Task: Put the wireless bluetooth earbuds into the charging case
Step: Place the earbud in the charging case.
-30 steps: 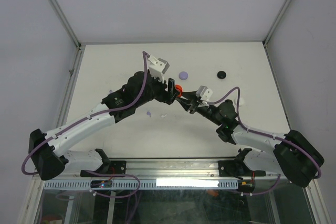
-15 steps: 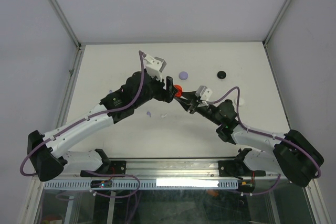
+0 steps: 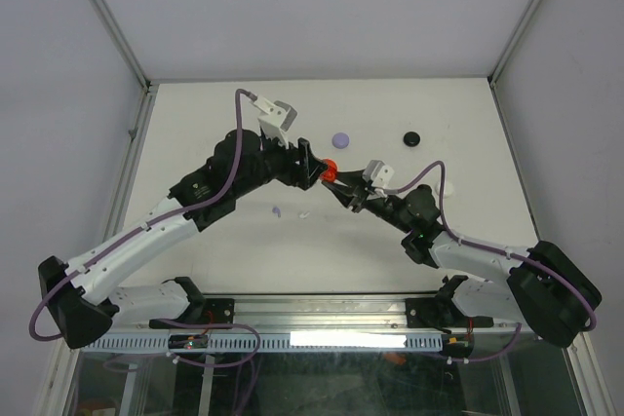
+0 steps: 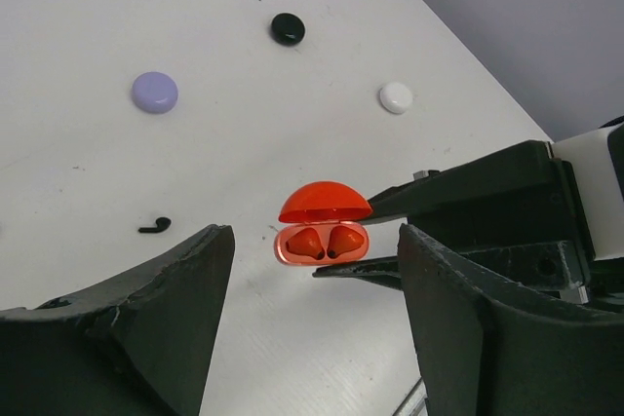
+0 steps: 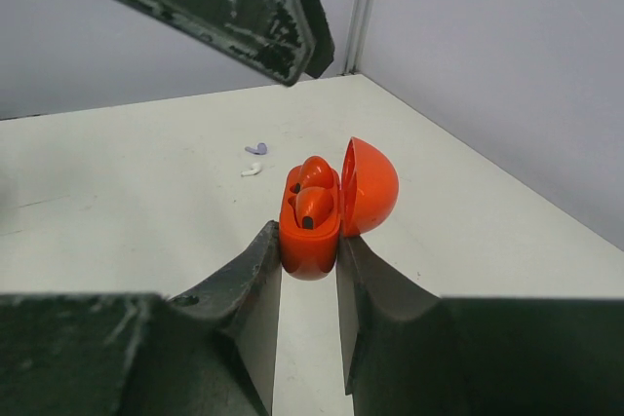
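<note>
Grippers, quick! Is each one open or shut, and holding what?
Left gripper: open, holding nothing.
Right gripper: closed on the red charging case, lid open, red earbuds inside.

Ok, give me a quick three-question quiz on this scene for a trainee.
1. Which pincer grips the red charging case? A left, B right, C neither.
2. True or false: its lid is shut.
3. Fill in: ___ red earbuds sit inside it.
Key: 1 B, the right pincer; 2 false, the lid stands open; 3 two.
</note>
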